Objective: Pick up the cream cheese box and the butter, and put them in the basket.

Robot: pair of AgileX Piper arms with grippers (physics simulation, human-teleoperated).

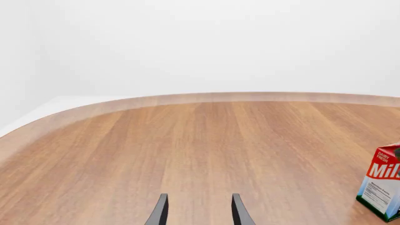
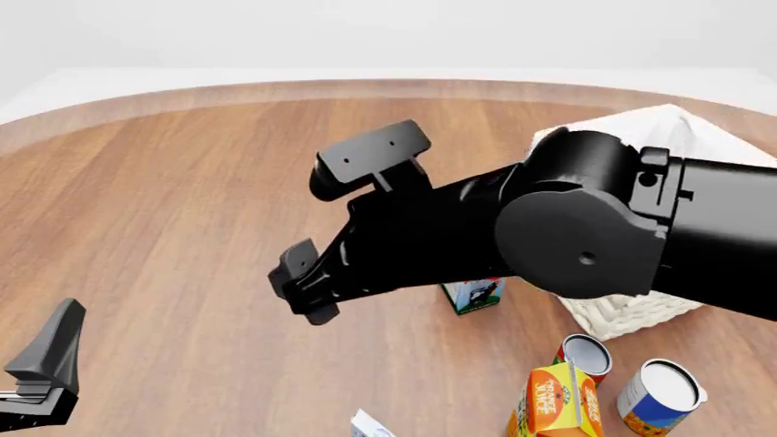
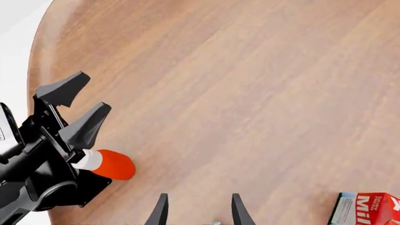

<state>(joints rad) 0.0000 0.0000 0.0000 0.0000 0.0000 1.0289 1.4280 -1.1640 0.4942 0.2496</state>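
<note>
The butter is out of view. A small white and pale-blue corner (image 2: 369, 424) at the front view's bottom edge may be the cream cheese box; too little shows to be sure. The white wicker basket (image 2: 631, 314) stands at the right, mostly hidden behind my right arm. My right gripper (image 3: 198, 211) hangs open over bare wood with nothing between its fingers, and in the front view it (image 2: 304, 289) sits left of centre. My left gripper (image 1: 198, 212) is open and empty too, low at the front left (image 2: 49, 364), apart from every box.
A red-and-white milk carton (image 2: 474, 296) stands under my right arm, also seen as the milk carton (image 1: 382, 187). An orange juice carton (image 2: 556, 401) and two cans (image 2: 587, 355) (image 2: 660, 396) sit front right. An orange-red object with a white neck (image 3: 107, 164) lies beside my left arm.
</note>
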